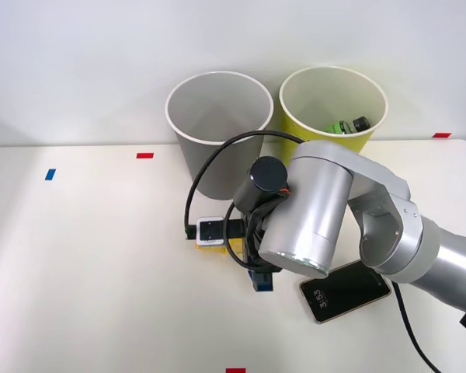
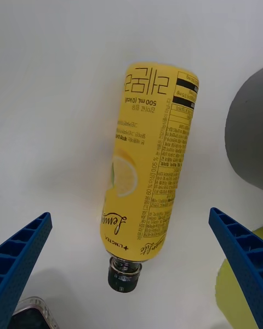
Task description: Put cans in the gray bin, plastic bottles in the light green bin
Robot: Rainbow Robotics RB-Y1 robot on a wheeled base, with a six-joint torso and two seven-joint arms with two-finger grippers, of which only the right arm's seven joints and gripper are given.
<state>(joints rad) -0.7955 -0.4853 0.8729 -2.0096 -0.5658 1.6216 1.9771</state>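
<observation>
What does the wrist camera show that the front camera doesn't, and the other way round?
Wrist only: the whole yellow bottle lying on the table, black cap included, between the open claw's blue fingers.
Front only: the green bottle inside the light green bin, and the open top of the gray bin.
Both: the yellow bottle, both bins and a phone on the table.

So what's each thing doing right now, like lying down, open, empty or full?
Yellow bottle: lying on the table, black cap on, not gripped.
Green bottle: already inside the light green bin.
Gray bin: upright, looks empty.
Right gripper: open, fingers either side of the yellow bottle.
Phone: lying flat, screen lit.
</observation>
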